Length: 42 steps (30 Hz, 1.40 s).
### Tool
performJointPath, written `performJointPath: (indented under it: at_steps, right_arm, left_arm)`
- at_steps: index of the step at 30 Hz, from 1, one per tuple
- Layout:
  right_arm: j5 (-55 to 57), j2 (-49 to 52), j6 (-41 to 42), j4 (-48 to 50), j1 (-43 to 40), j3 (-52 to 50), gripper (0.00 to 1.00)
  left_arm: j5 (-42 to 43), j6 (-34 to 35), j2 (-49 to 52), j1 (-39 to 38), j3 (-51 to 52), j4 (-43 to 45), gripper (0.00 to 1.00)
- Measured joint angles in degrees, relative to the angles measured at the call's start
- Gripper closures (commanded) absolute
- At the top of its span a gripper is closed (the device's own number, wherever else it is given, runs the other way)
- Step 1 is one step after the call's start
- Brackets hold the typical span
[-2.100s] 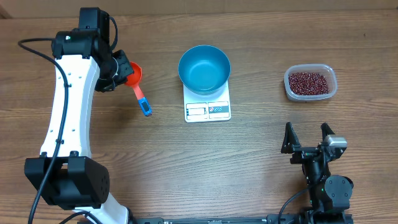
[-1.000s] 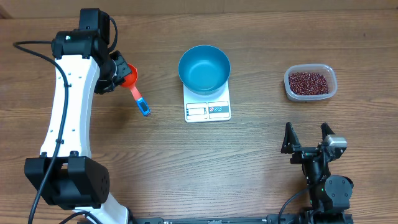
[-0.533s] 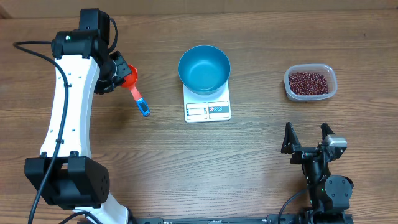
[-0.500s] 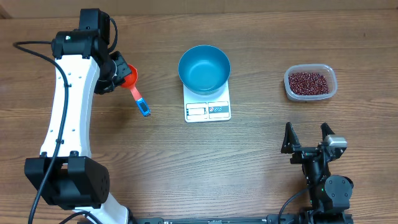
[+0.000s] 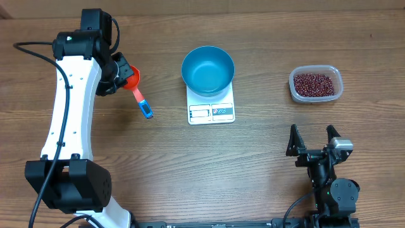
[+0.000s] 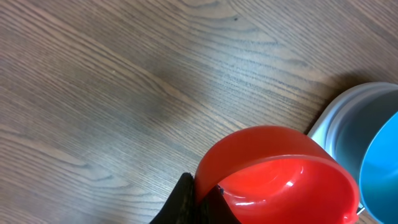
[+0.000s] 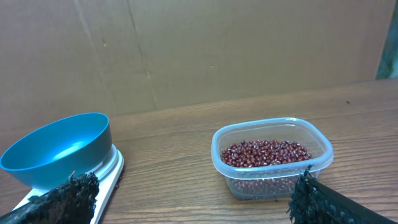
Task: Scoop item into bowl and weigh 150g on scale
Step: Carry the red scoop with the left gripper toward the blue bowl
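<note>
Surface: brown wood-grain tabletop (image 5: 253,164); the right wrist view shows a plain brown cardboard wall (image 7: 186,50) standing behind it.
Scale: small flat white rectangular kitchen scale (image 5: 211,112) lies around the middle of the tabletop, toward the far side. Its display window and label panel face the near edge.
Bowl: round deep bright blue bowl (image 5: 207,69) stands upright on the scale and covers the far part of the platform, leaving the front panel bare.
Beans: many small dark red-brown beans (image 5: 314,83) lie heaped in a clear rounded-rectangular plastic tub (image 5: 316,66). The tub is well to the right of the scale and apart from it.
Scoop: red-orange plastic measuring scoop (image 5: 133,77) with a blue-tipped handle is held left of the scale, not touching it. The cup is at the far end and the handle slants toward the near right. It hangs well above the tabletop.
Left fingers: left fingers (image 6: 184,201) are clamped on the rim of the scoop's red cup, with a dark fingertip pressed against it at the bottom of the left wrist view. The white left arm (image 5: 66,107) reaches from the near left corner to the far side.
Right fingers: right fingers (image 5: 293,140) are spread wide with nothing between them, at the near right of the tabletop. They are well short of the tub and point toward the tub and bowl.
</note>
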State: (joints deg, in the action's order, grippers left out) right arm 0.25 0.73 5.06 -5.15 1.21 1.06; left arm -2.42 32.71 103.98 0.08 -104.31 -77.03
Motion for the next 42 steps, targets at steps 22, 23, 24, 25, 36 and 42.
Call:
performJointPath:
  at_steps: [22, 23, 24, 25, 36, 42]
  right_arm:
    - [0.0, 0.0, 0.0, 0.0, 0.0, 0.0, 0.00]
    - [0.0, 0.0, 0.0, 0.0, 0.0, 0.0, 0.00]
    - [0.0, 0.0, 0.0, 0.0, 0.0, 0.0, 0.00]
    - [0.0, 0.0, 0.0, 0.0, 0.0, 0.0, 0.00]
    - [0.0, 0.0, 0.0, 0.0, 0.0, 0.0, 0.00]
    - [0.0, 0.0, 0.0, 0.0, 0.0, 0.0, 0.00]
  left_arm:
    - [0.0, 16.9, 0.0, 0.0, 0.0, -0.5, 0.96]
    - [0.0, 18.1, 0.0, -0.1, 0.0, -0.5, 0.96]
    - [0.1, 19.1, 0.0, -0.2, 0.0, -0.5, 0.96]
    - [0.1, 19.9, 0.0, -0.4, 0.0, -0.5, 0.96]
    - [2.7, 25.7, 0.0, -6.4, 0.0, -0.6, 0.96]
    - [3.6, 31.5, 0.0, -8.7, 0.0, -0.6, 0.96]
